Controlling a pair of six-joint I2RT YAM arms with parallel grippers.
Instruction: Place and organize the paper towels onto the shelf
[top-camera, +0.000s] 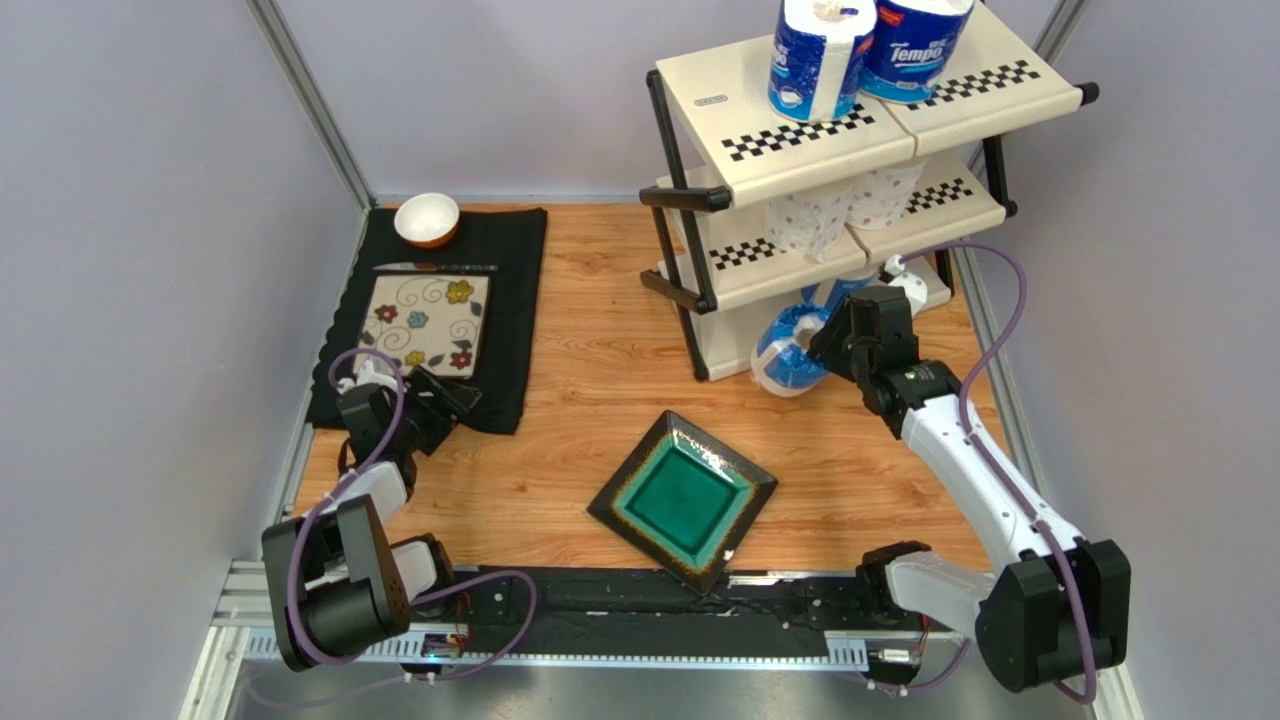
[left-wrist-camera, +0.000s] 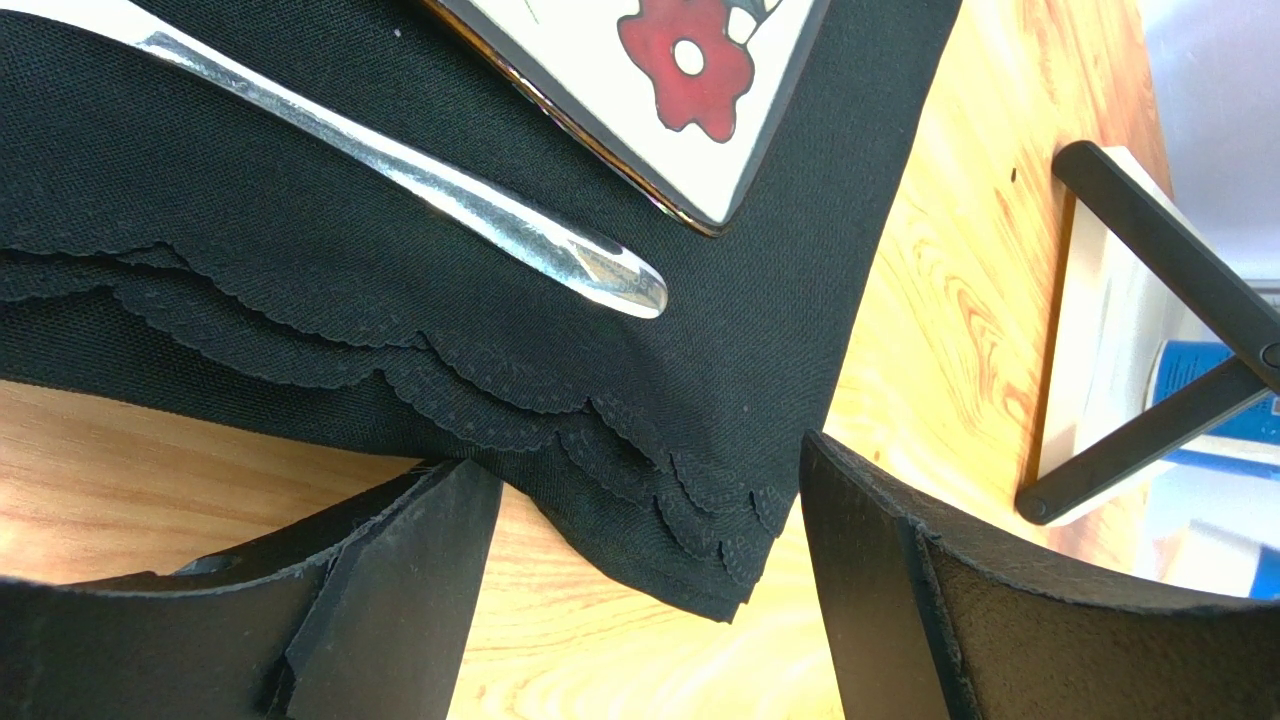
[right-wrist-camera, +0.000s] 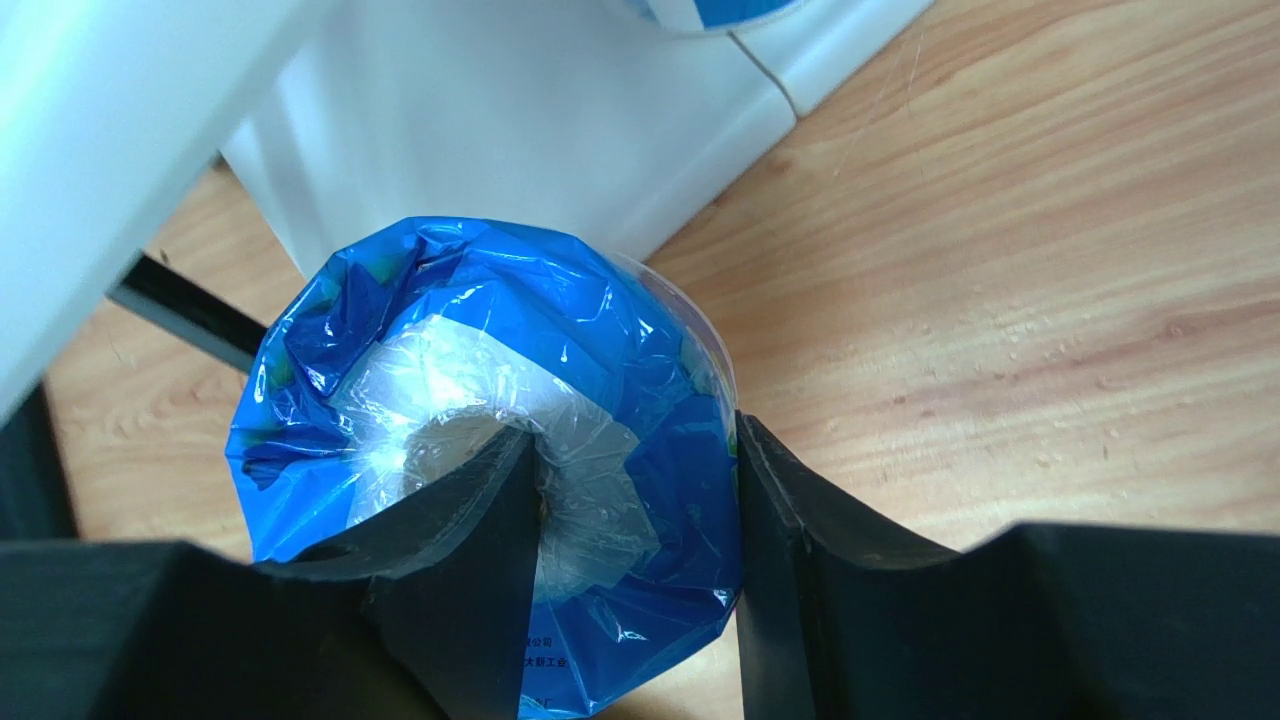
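Inspecting the held item first: the blue-wrapped roll (right-wrist-camera: 496, 375) presents its gathered end and hollow core to the right wrist camera. Its long axis therefore runs in line with the fingers, with the far end pointing down towards the table (top-camera: 601, 360) and the foot of the shelf (top-camera: 721, 83). The wrapper is glossy blue film, crinkled and twisted inward over the core, with white paper showing through at the centre.

The right gripper (right-wrist-camera: 631, 450) is clamped on this roll. One finger sits inside the core and the other lies against the outer wall, so the roll's wall is pinched between them. In the top view the roll (top-camera: 784, 357) sits just in front of the lowest tier, at the shelf's near left corner. Whether it touches the table cannot be told.

Two wrapped rolls (top-camera: 819, 53) stand upright on the top tier, axes vertical, touching each other. Plain white rolls (top-camera: 819, 225) with faint print sit on the middle tier.

The left gripper (left-wrist-camera: 643, 473) has its fingers apart with nothing between them. It hangs over the scalloped corner of the black placemat (left-wrist-camera: 301, 255), well apart from the shelf. A spoon (left-wrist-camera: 451, 195) lies on the placemat
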